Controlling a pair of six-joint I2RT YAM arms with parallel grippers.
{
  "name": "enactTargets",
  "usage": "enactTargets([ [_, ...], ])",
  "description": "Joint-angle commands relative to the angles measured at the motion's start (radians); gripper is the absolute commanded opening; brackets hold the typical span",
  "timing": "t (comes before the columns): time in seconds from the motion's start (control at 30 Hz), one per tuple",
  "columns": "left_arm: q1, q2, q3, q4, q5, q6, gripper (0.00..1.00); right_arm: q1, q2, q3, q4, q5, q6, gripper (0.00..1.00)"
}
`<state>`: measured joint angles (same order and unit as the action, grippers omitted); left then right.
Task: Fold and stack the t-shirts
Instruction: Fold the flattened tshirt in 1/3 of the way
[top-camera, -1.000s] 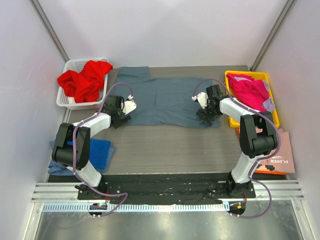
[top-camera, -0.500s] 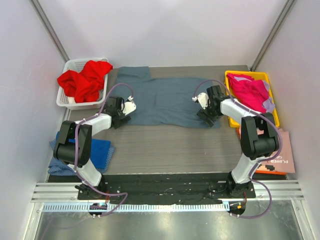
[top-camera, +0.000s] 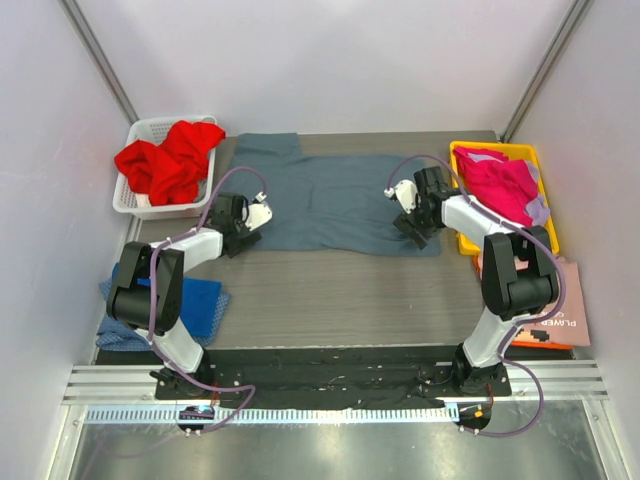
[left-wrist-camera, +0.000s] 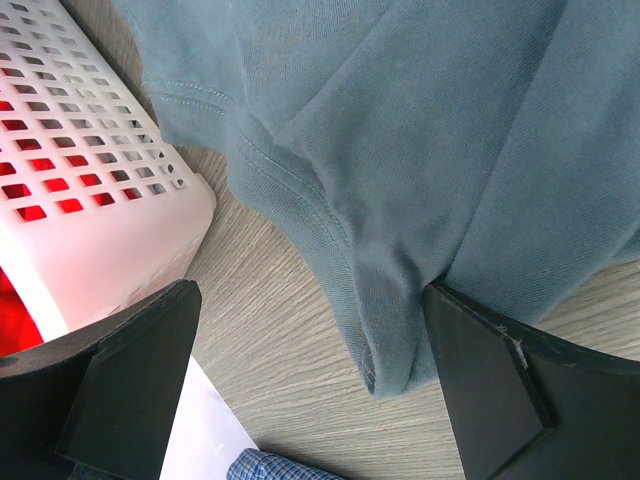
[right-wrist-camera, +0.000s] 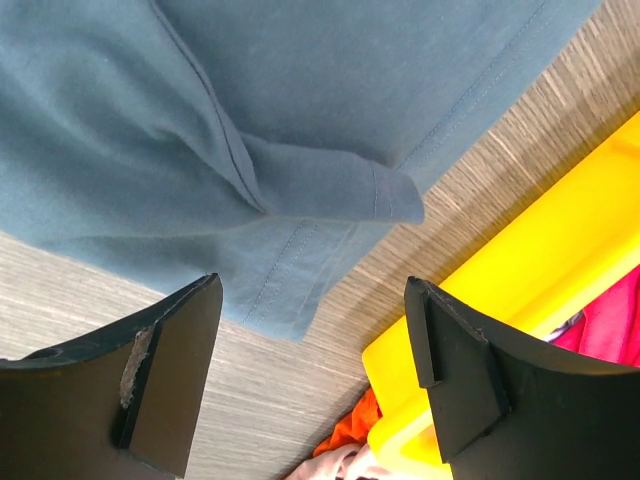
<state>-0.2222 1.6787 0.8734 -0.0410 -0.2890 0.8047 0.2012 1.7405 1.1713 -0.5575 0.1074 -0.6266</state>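
Grippers from my top camera: the left gripper (top-camera: 241, 241) sits at the left end of the slate blue-grey t-shirt (top-camera: 330, 200) spread mid-table, and the right gripper (top-camera: 412, 238) sits at its right end beside the yellow tray (top-camera: 545, 205). On the left wrist I see the fingers (left-wrist-camera: 130, 380) spread wide and holding nothing, straddling the shirt's hem near the white basket (left-wrist-camera: 90, 220). On the right wrist the fingers (right-wrist-camera: 165, 370) stand apart and empty over the shirt's corner.

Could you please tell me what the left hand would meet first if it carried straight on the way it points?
Probably the bunched edge of the slate blue-grey t-shirt, lying just ahead of the open left hand, with the wooden table right beneath; depth is unclear.
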Motion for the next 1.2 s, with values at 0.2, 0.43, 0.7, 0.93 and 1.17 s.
enactTargets([
  [0.2,0.006,-0.025,-0.056,-0.023,0.016,-0.001,1.00,0.003,0.068,-0.015,0.090,0.018,-0.007,0.80],
  [0.43,0.006,-0.073,-0.079,-0.048,0.030,-0.009,1.00,0.001,0.077,-0.108,0.136,0.052,-0.033,0.80],
  [0.7,0.007,-0.128,-0.142,-0.056,0.031,0.005,1.00,-0.006,-0.005,-0.240,0.143,0.075,-0.061,0.80],
  [0.93,0.004,-0.165,-0.189,-0.056,0.036,0.002,1.00,-0.011,-0.110,-0.324,0.125,0.123,-0.093,0.80],
  [1.17,-0.016,-0.214,-0.247,-0.066,0.021,0.004,1.00,-0.011,-0.188,-0.377,0.077,0.124,-0.101,0.80],
])
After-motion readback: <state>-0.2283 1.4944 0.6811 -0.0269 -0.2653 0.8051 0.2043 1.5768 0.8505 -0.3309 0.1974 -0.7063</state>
